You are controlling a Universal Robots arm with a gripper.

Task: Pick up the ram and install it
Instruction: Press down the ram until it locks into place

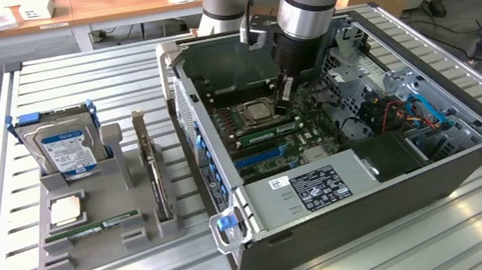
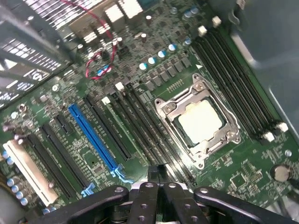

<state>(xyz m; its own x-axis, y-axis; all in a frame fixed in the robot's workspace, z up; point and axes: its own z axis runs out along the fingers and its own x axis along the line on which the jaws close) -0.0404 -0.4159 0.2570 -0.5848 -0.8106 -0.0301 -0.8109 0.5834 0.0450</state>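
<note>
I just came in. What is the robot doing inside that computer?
The arm has its gripper down inside the open computer case, jaws shut, right over the dark memory slots beside the CPU socket. Whether it holds a ram is unclear. One ram lies in the grey tray.

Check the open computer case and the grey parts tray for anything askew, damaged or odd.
Nothing stands out. The blue-labelled hard drive, the square silver CPU chip and a long green RAM stick sit squarely in the grey parts tray. The gripper is down inside the open computer case, over the green motherboard.
</note>
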